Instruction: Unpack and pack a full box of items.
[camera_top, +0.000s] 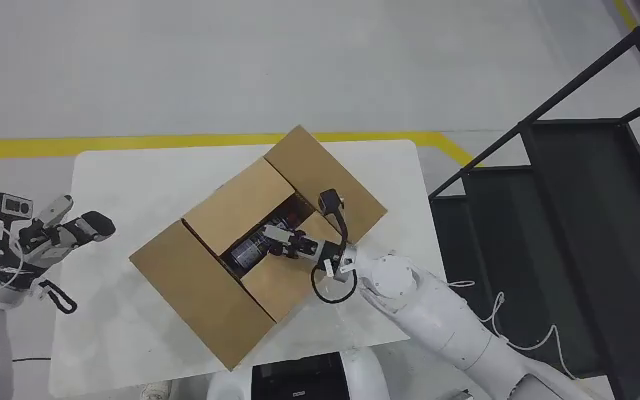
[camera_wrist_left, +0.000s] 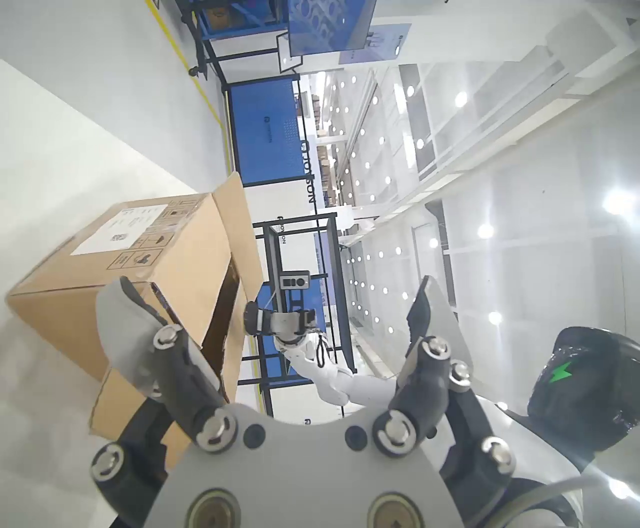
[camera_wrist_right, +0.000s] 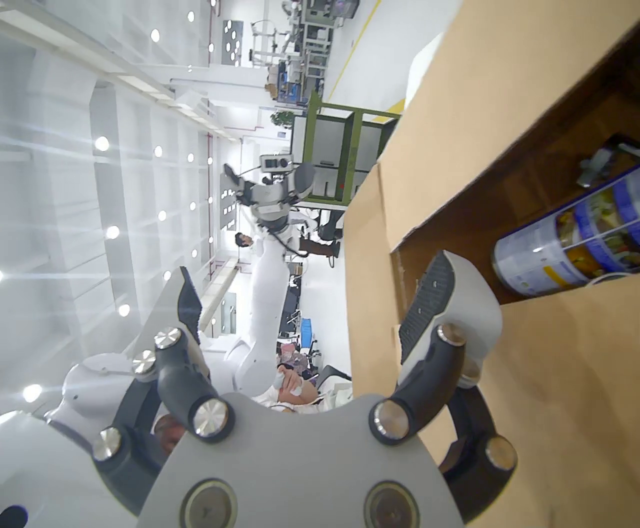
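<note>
An open cardboard box (camera_top: 255, 255) stands slanted in the middle of the white table (camera_top: 120, 190), with its end flaps spread outward and the long flaps partly covering the opening. Inside lies a labelled can (camera_wrist_right: 570, 245), seen dark in the top view as the can (camera_top: 245, 253). My right gripper (camera_top: 283, 240) hangs over the box opening, open and holding nothing. In its own view the right gripper (camera_wrist_right: 310, 295) has one finger (camera_wrist_right: 440, 295) just above a flap's edge near the can. My left gripper (camera_top: 88, 227) stays off the table's left edge, well apart from the box. The left gripper (camera_wrist_left: 275, 310) is open and empty, facing the box (camera_wrist_left: 150, 250).
Black metal stairs with a railing (camera_top: 560, 190) stand just right of the table. A yellow floor line (camera_top: 150, 145) runs behind the table's far edge. Bare tabletop lies left of the box and along the far side.
</note>
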